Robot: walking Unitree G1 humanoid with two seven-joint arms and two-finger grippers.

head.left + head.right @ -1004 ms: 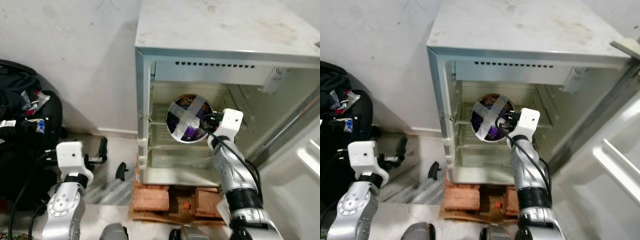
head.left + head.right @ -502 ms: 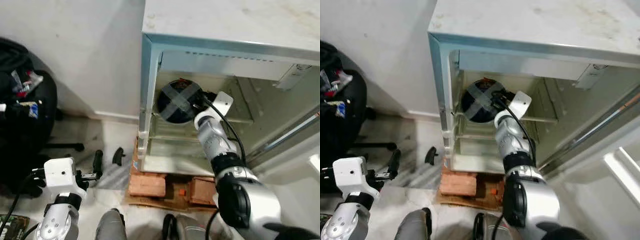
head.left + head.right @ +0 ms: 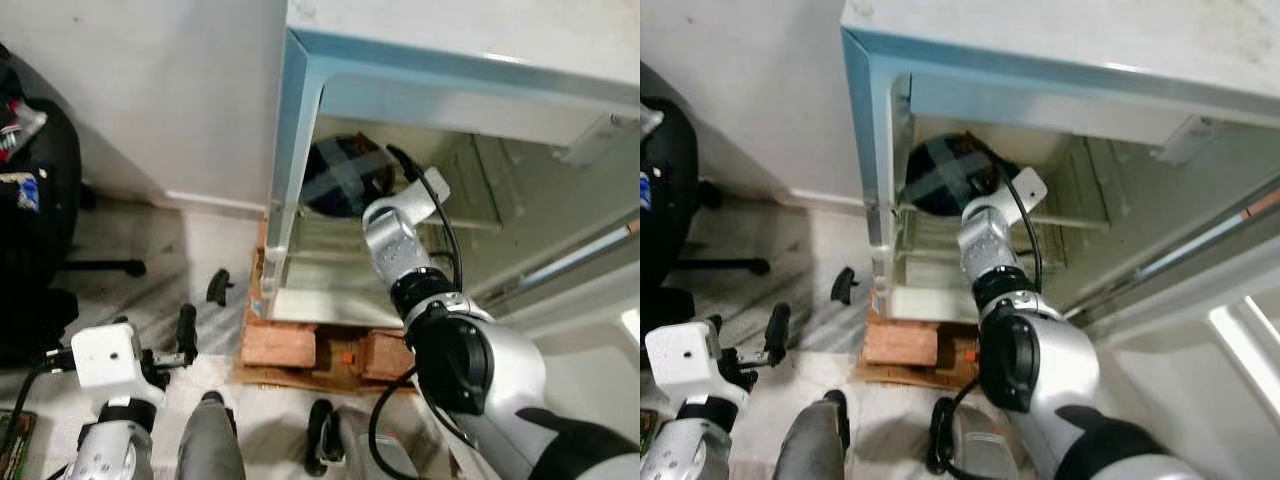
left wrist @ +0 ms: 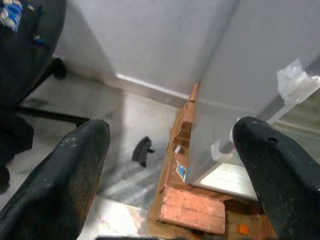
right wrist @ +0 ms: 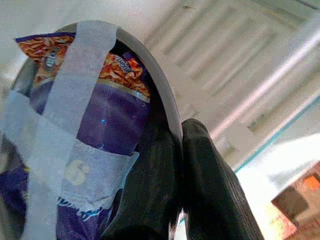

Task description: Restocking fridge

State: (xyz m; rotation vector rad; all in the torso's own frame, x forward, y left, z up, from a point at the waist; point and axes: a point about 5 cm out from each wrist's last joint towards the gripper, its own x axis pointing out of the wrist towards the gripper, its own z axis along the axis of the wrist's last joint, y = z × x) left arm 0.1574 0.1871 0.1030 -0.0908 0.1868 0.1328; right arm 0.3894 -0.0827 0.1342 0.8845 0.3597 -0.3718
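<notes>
Right pincer (image 5: pixel 175 165) pinches the rim of a taped bowl (image 3: pixel 945 180) holding purple snack packets (image 5: pixel 100 125), inside the open fridge (image 3: pixel 300 150) at 12 o'clock on its upper shelf. Left pincer (image 4: pixel 170 165) hangs spread above the floor (image 4: pixel 120 150).

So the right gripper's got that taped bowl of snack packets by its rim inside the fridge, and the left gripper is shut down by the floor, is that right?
Not quite. The left gripper is open, its fingers wide apart in the left wrist view. The rest holds: the right gripper pinches the rim of the taped bowl inside the fridge.
</notes>
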